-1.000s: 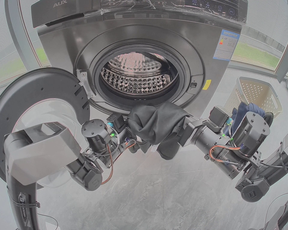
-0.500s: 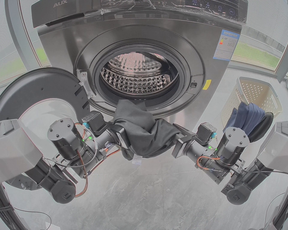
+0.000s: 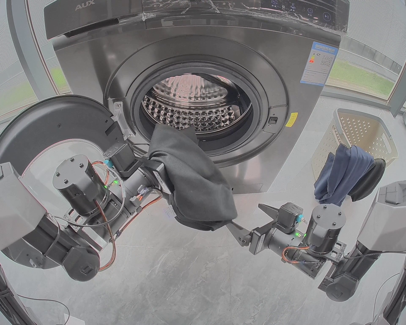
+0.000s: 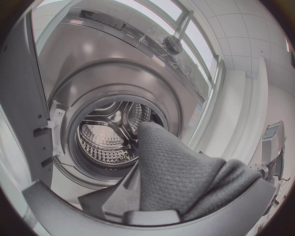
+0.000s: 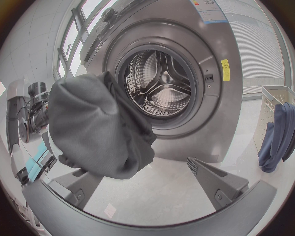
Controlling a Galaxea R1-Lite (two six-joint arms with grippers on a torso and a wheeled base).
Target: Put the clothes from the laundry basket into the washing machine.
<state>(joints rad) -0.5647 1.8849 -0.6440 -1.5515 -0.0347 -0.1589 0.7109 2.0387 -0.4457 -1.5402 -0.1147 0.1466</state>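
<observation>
While the drum (image 3: 194, 114) stands open, head view shows the cloth (image 3: 190, 177) hanging before its lip, with the right gripper (image 3: 250, 221) below, fingers spread, empty. Left wrist view: left gripper (image 4: 166, 184) pinches the cloth, judged aimed at the drum for loading. Right wrist view: blue clothes (image 5: 276, 135) wait on the basket (image 5: 272, 95).

Brand lettering (image 3: 84, 6): pale capitals on the upper left corner of the washing machine (image 3: 93, 55).
Rating label (image 3: 318, 63): blue-and-white sticker with a square code, upper right of the front; print too small to read.
Yellow sticker (image 3: 291, 119): lower on the same side, unreadable.
Control panel icons (image 3: 304, 9): small symbols, top right.
Cloth tag (image 3: 170, 211): white, hanging from the dark garment (image 3: 190, 177), unreadable.
</observation>
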